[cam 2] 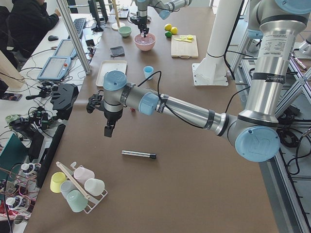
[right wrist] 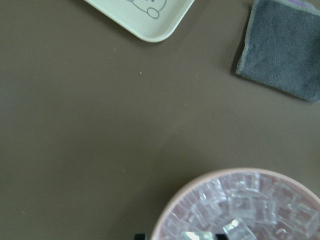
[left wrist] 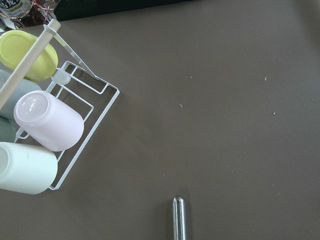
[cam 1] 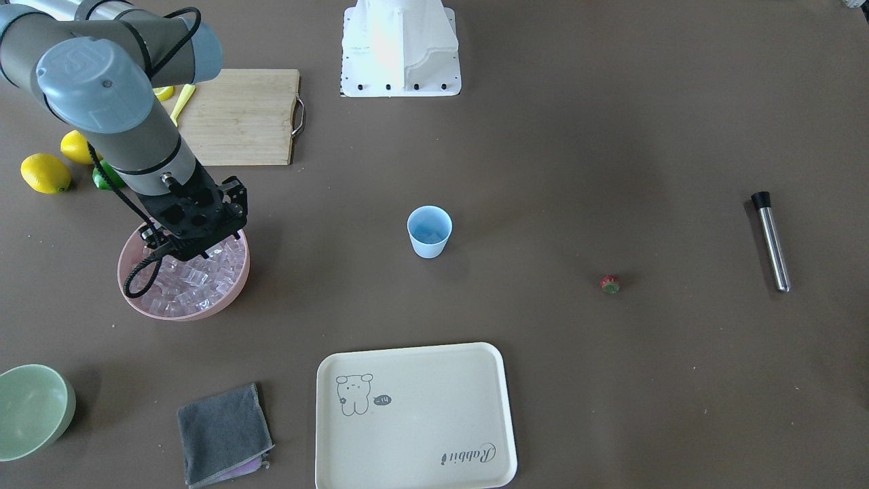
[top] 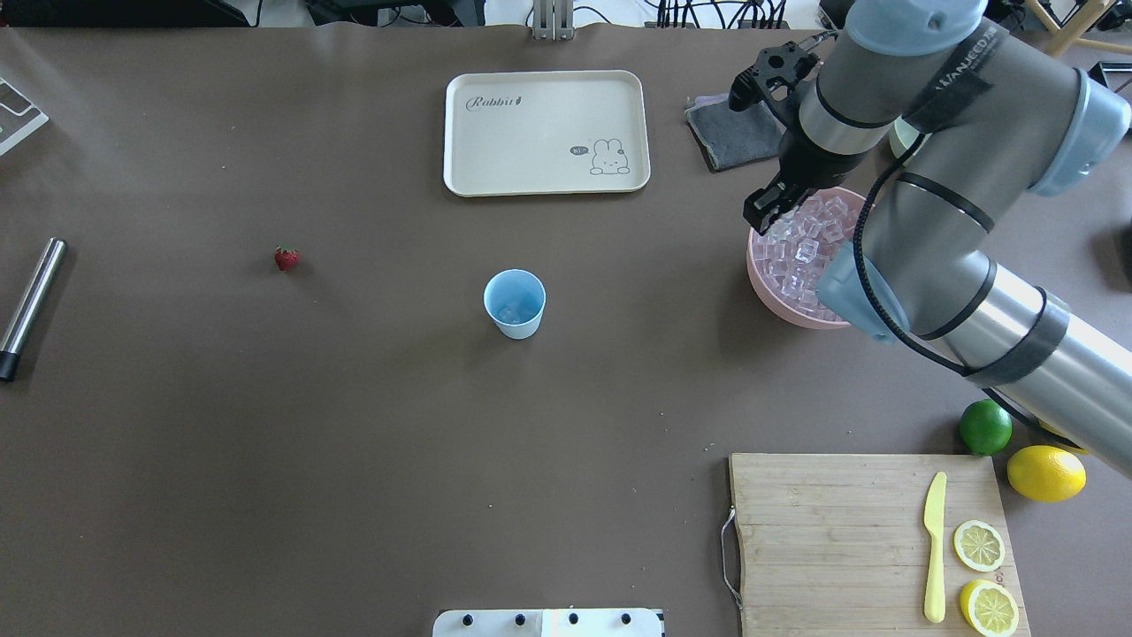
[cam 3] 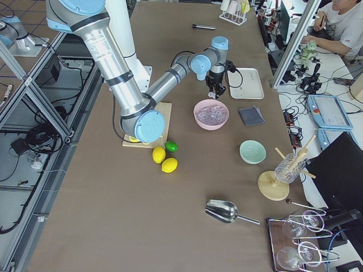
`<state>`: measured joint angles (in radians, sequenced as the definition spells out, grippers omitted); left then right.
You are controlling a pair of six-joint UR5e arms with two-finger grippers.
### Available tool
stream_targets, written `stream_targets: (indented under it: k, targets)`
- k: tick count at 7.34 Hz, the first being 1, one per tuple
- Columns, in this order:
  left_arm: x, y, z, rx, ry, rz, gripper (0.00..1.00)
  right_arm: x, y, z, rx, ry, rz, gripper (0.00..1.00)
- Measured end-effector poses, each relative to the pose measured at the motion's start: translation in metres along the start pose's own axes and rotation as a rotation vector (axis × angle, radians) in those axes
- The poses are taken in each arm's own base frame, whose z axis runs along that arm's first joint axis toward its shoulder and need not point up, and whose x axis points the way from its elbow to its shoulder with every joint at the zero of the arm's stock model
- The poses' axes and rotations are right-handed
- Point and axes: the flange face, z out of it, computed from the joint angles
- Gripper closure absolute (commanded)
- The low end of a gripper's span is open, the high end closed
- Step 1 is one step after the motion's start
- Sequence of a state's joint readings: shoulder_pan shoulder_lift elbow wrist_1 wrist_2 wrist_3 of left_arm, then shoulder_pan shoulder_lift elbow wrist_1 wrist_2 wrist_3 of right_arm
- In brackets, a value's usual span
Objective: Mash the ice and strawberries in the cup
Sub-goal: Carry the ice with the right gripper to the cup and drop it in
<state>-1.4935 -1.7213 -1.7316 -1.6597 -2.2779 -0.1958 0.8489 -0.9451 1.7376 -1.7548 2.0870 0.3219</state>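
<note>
The light-blue cup (cam 1: 429, 231) (top: 515, 303) stands upright mid-table with a clear ice piece (top: 508, 312) in its bottom. A pink bowl (cam 1: 183, 314) (top: 778, 305) (right wrist: 170, 210) holds several ice cubes (cam 1: 197, 282) (top: 800, 252) (right wrist: 250, 205). My right gripper (top: 766, 212) (cam 1: 178, 252) points down with its tips among the ice at the bowl's edge; it is half closed, most likely on an ice cube. The strawberry (cam 1: 609, 284) (top: 286, 257) lies alone on the table. My left gripper (cam 2: 109, 132) hangs above bare table near a steel rod (cam 2: 138, 155) (left wrist: 178, 217); I cannot tell its state.
A cream tray (top: 546, 133), a grey cloth (cam 1: 223, 435) and a pale green bowl (cam 1: 30, 407) lie on the operators' side. The cutting board (top: 867, 540) carries a yellow knife and lemon halves, with a lime (top: 985, 426) and lemons beside it. A cup rack (left wrist: 45, 125) stands at the left end.
</note>
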Motion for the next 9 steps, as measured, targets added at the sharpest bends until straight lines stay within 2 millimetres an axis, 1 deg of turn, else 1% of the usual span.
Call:
stream_targets:
  k: [1, 2, 3, 4, 5, 6, 7, 9]
  targets:
    - [0.0, -0.001, 0.001, -0.001, 0.0, 0.0, 0.02, -0.047, -0.039, -0.007, 0.005, -0.019, 0.084, 1.0]
    - [0.0, -0.002, 0.001, -0.001, 0.0, -0.001, 0.02, -0.102, -0.074, -0.008, 0.004, -0.025, 0.164, 1.0]
    - [0.001, -0.003, 0.002, -0.004, 0.001, 0.0, 0.02, -0.149, -0.1, -0.007, 0.008, -0.018, 0.228, 1.0]
    - [0.003, -0.004, 0.005, -0.007, 0.002, 0.002, 0.02, -0.187, -0.117, 0.003, 0.028, -0.008, 0.289, 1.0]
    - [0.007, -0.007, 0.005, -0.008, 0.005, 0.007, 0.02, -0.211, -0.125, 0.021, 0.063, -0.004, 0.327, 1.0]
    - [0.009, -0.009, 0.006, -0.008, 0.007, 0.011, 0.02, -0.225, -0.126, 0.038, 0.081, -0.003, 0.34, 1.0]
    - [0.01, -0.009, 0.006, -0.009, 0.009, 0.012, 0.02, -0.233, -0.123, 0.05, 0.087, 0.001, 0.345, 1.0]
    - [0.01, -0.009, 0.007, -0.012, 0.01, 0.011, 0.02, -0.244, -0.117, 0.059, 0.087, 0.001, 0.338, 1.0]
